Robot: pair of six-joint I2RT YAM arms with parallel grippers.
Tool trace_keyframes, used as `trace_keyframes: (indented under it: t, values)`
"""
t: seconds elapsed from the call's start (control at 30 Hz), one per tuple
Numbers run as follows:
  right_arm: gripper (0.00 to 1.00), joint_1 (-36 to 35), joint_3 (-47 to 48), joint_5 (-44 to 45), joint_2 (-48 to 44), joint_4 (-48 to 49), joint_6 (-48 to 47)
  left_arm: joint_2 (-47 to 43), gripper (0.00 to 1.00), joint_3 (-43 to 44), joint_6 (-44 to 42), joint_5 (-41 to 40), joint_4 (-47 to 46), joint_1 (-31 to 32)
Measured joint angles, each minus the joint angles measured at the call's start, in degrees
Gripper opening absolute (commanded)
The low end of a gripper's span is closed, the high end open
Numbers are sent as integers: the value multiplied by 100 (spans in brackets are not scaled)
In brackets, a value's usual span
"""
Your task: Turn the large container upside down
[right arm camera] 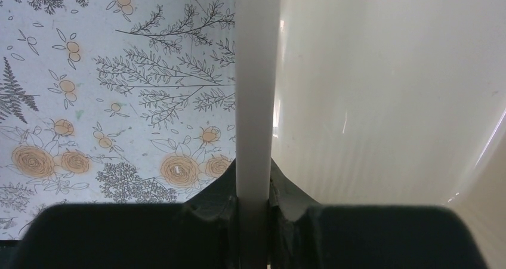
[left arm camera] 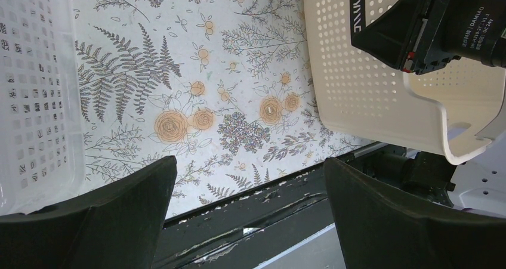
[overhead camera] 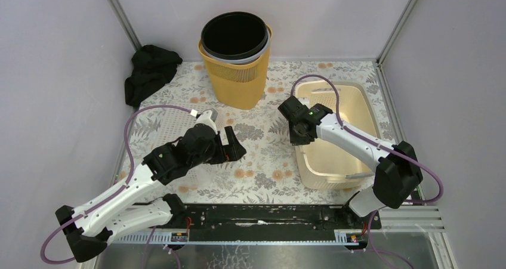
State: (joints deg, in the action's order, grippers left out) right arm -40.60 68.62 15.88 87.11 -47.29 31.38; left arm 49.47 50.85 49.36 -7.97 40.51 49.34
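The big cream tub sits the right way up, open side to the top, on the right side of the flowery table; the right claw is at the tub's left edge, and in the right wrist view its two fingers are squeezed tight on the thin rim, one finger outside the wall and one inside; the tub's bottom looks flat on the table; the left claw hangs over the middle of the table, just left of the tub, and its fingers are spread wide with nothing between them, only flowers on the cloth showing in the gap; a flat white tray with little holes lies on the table on the left side, beside the left claw; at the back stands a yellow bin with a black bin tucked inside it; a black cloth is bunched in the back left corner.
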Motion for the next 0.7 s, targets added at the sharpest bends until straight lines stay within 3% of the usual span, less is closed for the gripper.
trace_keyframes:
  t: [0.7]
  values:
    - [0,48,507,-769,-391,-234,-109,-22,100,0,0,0,2,0]
